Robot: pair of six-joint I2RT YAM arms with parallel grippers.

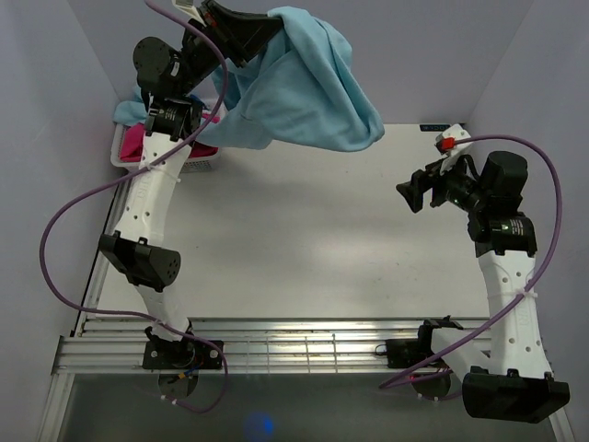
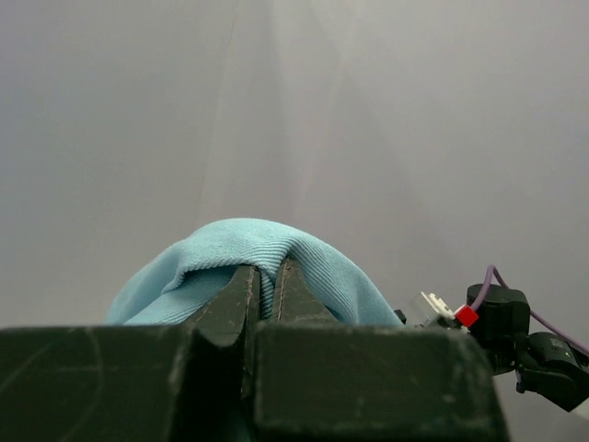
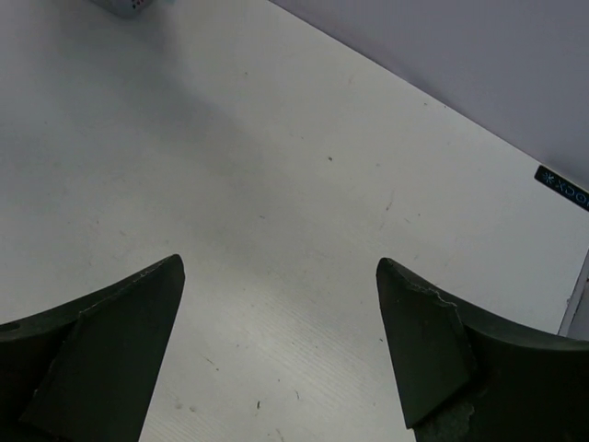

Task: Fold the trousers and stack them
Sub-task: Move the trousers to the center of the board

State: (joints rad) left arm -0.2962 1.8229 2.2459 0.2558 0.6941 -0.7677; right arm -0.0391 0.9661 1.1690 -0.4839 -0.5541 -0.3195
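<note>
So the white surface (image 1: 322, 239) is mostly bare across the middle. The biggest thing going on is the trousers (image 1: 304, 92): light blue soft knit, bunched up and hanging in the air over the far left part of the surface, draping down from the grip in loose folds, with the lowest edge dangling above the far edge. You can't pick out the two legs, it's just one big drape. The left arm (image 1: 152, 203) is stretched up along the left edge, and the right arm (image 1: 502, 267) stands along the right edge, bent inward. Tucked in the far left corner there's a white basket (image 1: 124, 158) with a magenta garment (image 1: 133, 140) in it, plus a bit of light blue cloth showing behind the arm, though I can't tell if that's part of the same trousers. The left hand (image 1: 253, 32) is up high, clamped on a fold of the trousers; in the wrist view the fingers (image 2: 235, 295) are pinched nearly together with the ribbed fabric (image 2: 322, 267) humped over them. The right hand (image 1: 411, 195) hovers near the right edge, pointing at the middle, spread wide with nothing in it (image 3: 278, 265). There's a tiny dark sticker (image 3: 561, 187) by the far right corner.
</note>
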